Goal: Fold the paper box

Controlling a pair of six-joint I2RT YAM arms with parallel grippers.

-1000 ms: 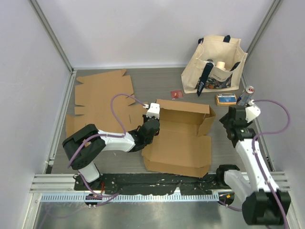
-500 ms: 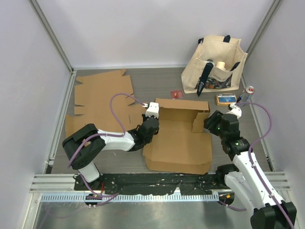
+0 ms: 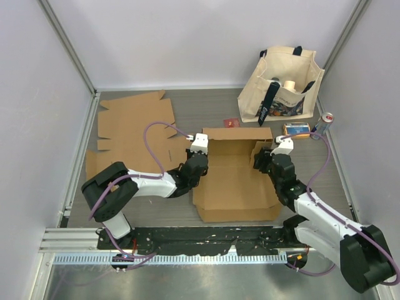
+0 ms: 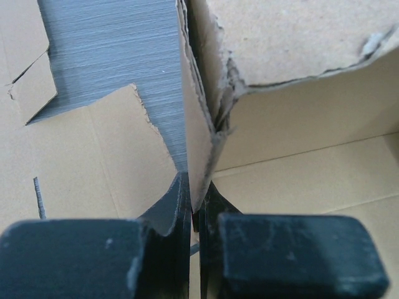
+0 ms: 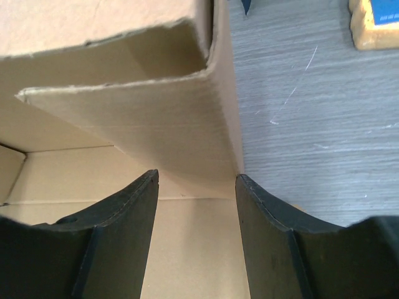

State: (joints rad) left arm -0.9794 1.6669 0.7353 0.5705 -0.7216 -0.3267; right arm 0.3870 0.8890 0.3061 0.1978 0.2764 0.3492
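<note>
We saw the brown corrugated cardboard box (image 3: 234, 184) half-formed at centre frame; our left gripper (image 4: 197, 208) was clamped on its left wall; the right gripper (image 5: 196, 180) straddled the right flap, jaws apart; closing off-centre could crease or tear that flap.

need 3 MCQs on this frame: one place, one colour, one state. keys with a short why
1. Where is the tote?
A. far right corner
B. far left corner
C. between the arm bases

2. What colour are the arm cables?
A. yellow
B. purple
C. green

3. What is the left end effector doing?
A. shut on the left wall of the box
B. open above it
C. parked off to the side

Key:
1 A: the tote stands at the back right, by the wall.
2 B: purple loops run off both arms.
3 A: the left wrist view shows it pinching the cardboard wall edge.
</note>
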